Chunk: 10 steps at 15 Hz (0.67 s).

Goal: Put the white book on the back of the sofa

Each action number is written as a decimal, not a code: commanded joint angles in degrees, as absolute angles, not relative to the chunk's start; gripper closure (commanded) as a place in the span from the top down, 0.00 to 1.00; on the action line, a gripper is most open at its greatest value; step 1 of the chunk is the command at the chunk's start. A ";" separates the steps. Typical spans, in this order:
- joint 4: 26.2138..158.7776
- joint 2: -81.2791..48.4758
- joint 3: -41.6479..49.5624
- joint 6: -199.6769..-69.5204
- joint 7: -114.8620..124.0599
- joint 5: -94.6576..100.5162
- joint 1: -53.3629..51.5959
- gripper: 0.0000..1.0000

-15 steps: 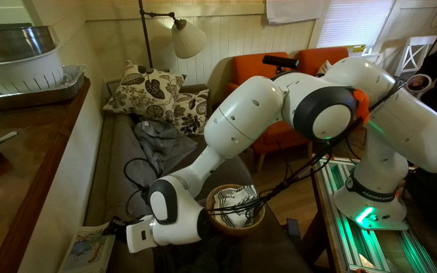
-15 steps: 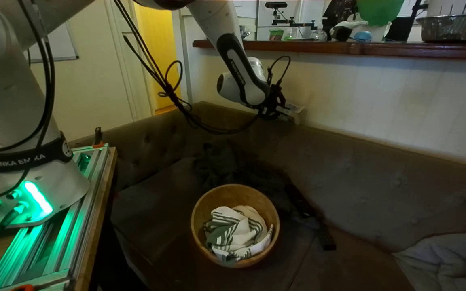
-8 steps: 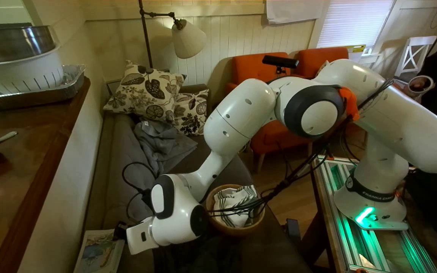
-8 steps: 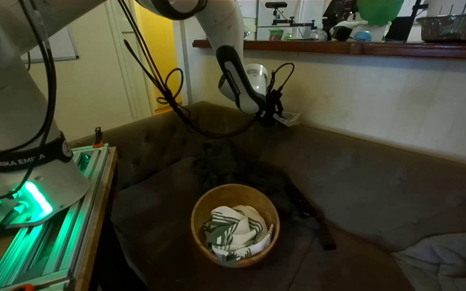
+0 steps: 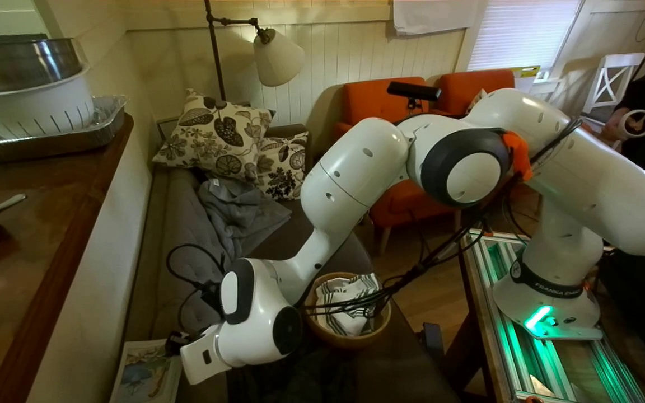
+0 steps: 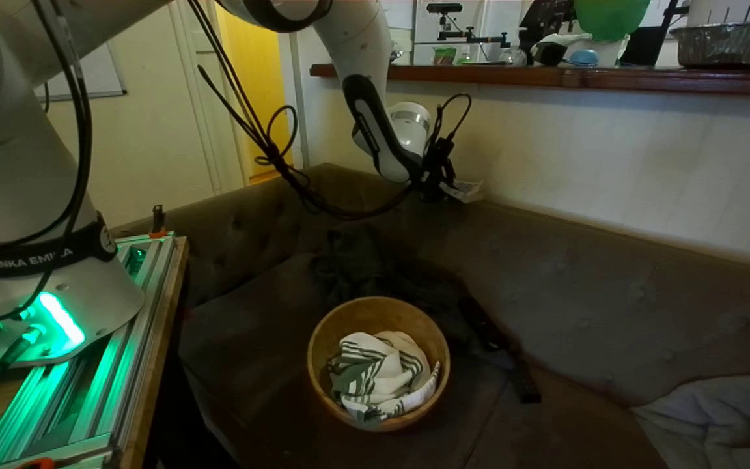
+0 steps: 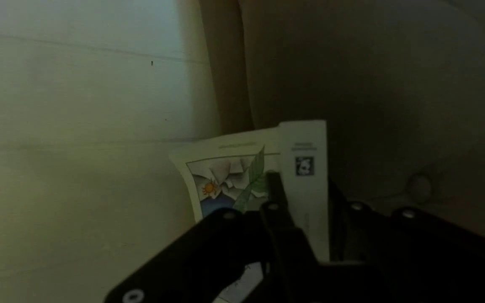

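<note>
Low centre in the wrist view, the pincer [image 7: 303, 181] clasps the white book [image 7: 251, 181] by its spine [image 7: 307, 191], at the back of the sofa [image 7: 227, 75], contact unclear. The book should be light and bendable, perhaps slick; the stiffer spine seems best to hold. In an exterior view, a wooden bowl [image 6: 375, 314], lower centre, holds a striped cloth [image 6: 381, 378]; beyond, upper right, a foil tray [image 6: 733, 49] carries a white slotted tub [image 6: 739, 12].
</note>
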<state>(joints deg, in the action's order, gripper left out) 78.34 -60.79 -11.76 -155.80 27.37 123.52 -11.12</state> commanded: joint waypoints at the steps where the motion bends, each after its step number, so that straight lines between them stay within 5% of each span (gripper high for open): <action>1: 77.12 -62.23 -9.89 -153.82 18.67 120.25 -13.15 0.06; 7: 76.61 -62.59 -10.47 -152.80 11.13 119.56 -13.31 0.06; 8: 76.69 -62.53 -10.51 -153.15 10.07 118.93 -13.24 0.49; 10: 76.74 -62.49 -10.50 -153.73 8.24 118.27 -13.20 0.56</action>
<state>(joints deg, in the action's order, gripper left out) 78.12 -60.87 -10.94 -153.13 13.27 121.18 -12.81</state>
